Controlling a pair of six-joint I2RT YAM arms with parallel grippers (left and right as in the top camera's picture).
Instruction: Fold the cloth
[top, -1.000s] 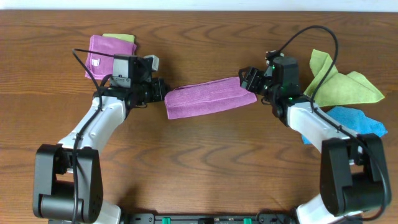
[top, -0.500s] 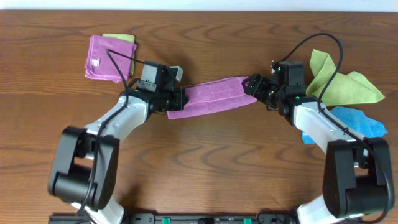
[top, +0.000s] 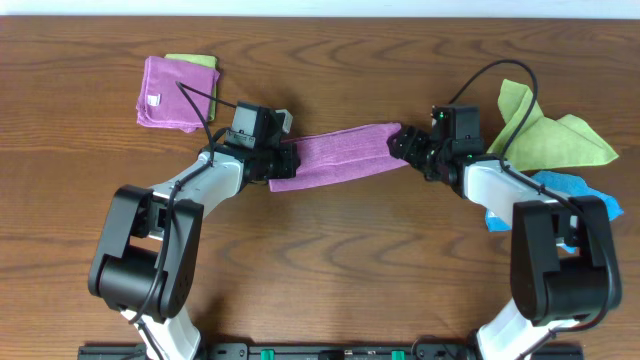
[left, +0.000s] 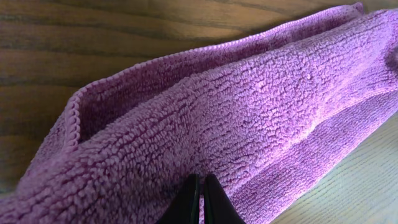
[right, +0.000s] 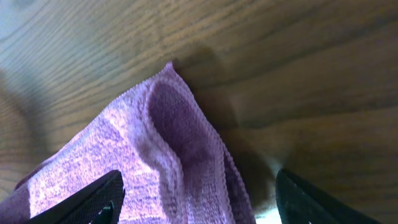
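The purple cloth (top: 340, 155) lies on the wooden table as a long folded strip between my two grippers. My left gripper (top: 283, 160) is at its left end. In the left wrist view the fingers (left: 200, 180) are shut together with the cloth's pile (left: 249, 106) bunched around their tips. My right gripper (top: 405, 148) is at the strip's right end. In the right wrist view its jaws (right: 199, 186) are wide open on either side of the cloth's rounded fold and corner (right: 180, 143).
A folded purple cloth (top: 175, 90) rests on a green one at the back left. A crumpled green cloth (top: 545, 135) and a blue cloth (top: 575, 195) lie at the right, beside the right arm.
My left gripper has moved right onto the cloth's left end, and the arm swung in. The right gripper has come down over the cloth's right end. The strip lies as it did before.
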